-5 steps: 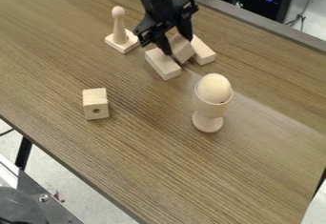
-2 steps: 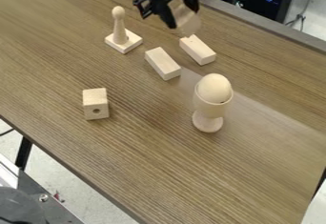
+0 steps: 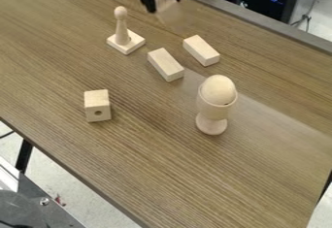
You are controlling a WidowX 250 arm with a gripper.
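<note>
The pincer [image 3: 165, 4] is clamped on a pale wood block [image 3: 168, 10], up over the far side of the worktop [image 3: 152, 139]. The block tilts and hangs down past the tips, so it might slip out if the grip is weak. If it drops, it could hit the peg on its square base [image 3: 122, 34] or one of the two flat blocks [image 3: 165, 64]. A low swing to the near side could tip the tall cup [image 3: 212, 113], and the egg [image 3: 218, 89] might roll out.
</note>
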